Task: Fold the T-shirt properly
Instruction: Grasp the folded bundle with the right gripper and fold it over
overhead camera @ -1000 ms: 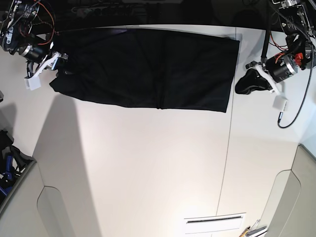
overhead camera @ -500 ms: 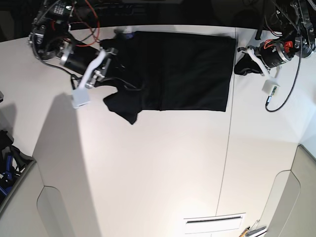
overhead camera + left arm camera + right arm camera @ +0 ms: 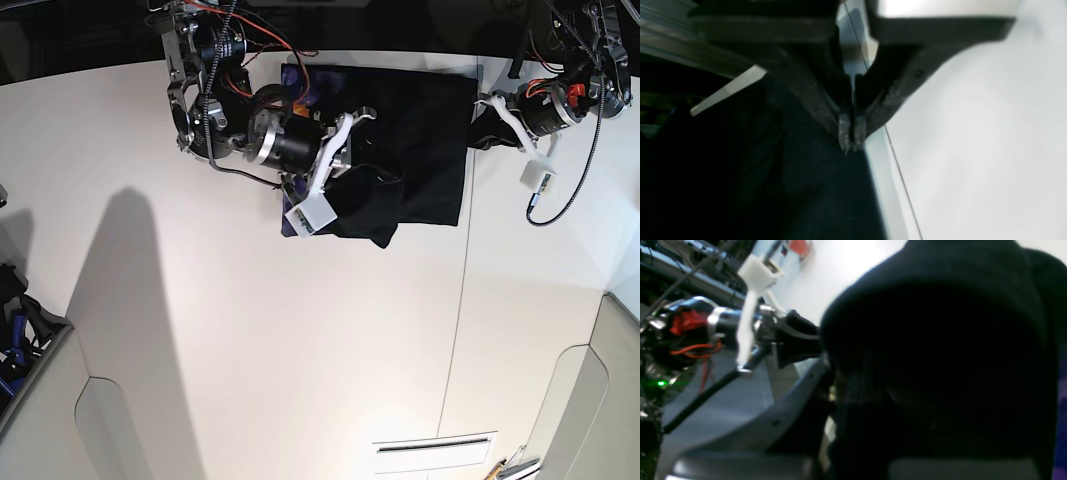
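Observation:
The black T-shirt (image 3: pixel 430 120) lies at the far edge of the white table (image 3: pixel 250 330). Its left part is lifted and carried over its right part. Strips of purple print (image 3: pixel 297 88) show at the fold. My right gripper (image 3: pixel 360 175) is shut on the lifted cloth above the shirt's middle. In the right wrist view the black cloth (image 3: pixel 940 356) drapes over the grey fingers (image 3: pixel 773 426) and hides their tips. My left gripper (image 3: pixel 483 128) is at the shirt's right edge. In the left wrist view it (image 3: pixel 850 140) is shut, tips just over the cloth's edge (image 3: pixel 806 200).
A seam (image 3: pixel 460 300) runs down the table right of the middle. A slot plate (image 3: pixel 435 450) sits near the front edge. Dark gear (image 3: pixel 15 320) lies off the table at the left. A cable with a white plug (image 3: pixel 535 180) hangs below the arm on the view's right.
My right gripper has swept from the shirt's left end towards the right, dragging the left part over the middle. My left gripper moved up and slightly left to the shirt's right edge.

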Controlling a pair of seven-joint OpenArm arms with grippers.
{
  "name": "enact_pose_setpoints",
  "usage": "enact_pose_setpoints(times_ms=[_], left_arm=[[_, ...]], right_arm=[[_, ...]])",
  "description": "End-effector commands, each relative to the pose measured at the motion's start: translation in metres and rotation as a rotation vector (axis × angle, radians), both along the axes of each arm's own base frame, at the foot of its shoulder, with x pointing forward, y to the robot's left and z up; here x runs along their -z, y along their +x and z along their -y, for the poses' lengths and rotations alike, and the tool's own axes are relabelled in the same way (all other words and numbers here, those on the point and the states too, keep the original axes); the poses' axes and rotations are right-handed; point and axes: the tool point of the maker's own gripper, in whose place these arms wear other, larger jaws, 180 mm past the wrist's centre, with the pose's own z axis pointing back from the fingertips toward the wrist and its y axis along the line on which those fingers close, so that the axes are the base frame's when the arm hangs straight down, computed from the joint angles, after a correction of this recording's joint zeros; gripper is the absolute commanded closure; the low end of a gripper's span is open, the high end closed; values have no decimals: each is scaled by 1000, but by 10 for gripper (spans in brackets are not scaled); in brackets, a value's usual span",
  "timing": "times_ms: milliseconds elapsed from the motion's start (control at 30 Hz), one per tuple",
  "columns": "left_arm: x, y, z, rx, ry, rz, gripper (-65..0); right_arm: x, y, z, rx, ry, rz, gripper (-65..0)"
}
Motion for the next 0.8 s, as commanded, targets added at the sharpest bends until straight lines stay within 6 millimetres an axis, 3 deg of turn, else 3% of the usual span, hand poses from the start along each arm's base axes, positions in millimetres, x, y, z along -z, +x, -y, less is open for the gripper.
enact_pose_setpoints(times_ms=[0,167,333,533,600,767], left_arm=[[-9,7,-2,1,-3,37,-6],[-9,7,-2,1,-3,37,-6],[-9,7,-2,1,-4,37,-6],[-9,7,-2,1,-5,38,-6],[-9,7,-2,1,-5,38,-6],[-10,7,-2,-1,-6,41,-6]], right_arm=[[-16,10,-7,2,53,41,0],[-16,25,-13,8,72,51,0],[-32,35,-25,8,125,70,0],[-50,27,-41,-19,221,53,-379],[-51,22,-47,-42,223,55,-407],[-54,15,-54,-73,228,60,-407]])
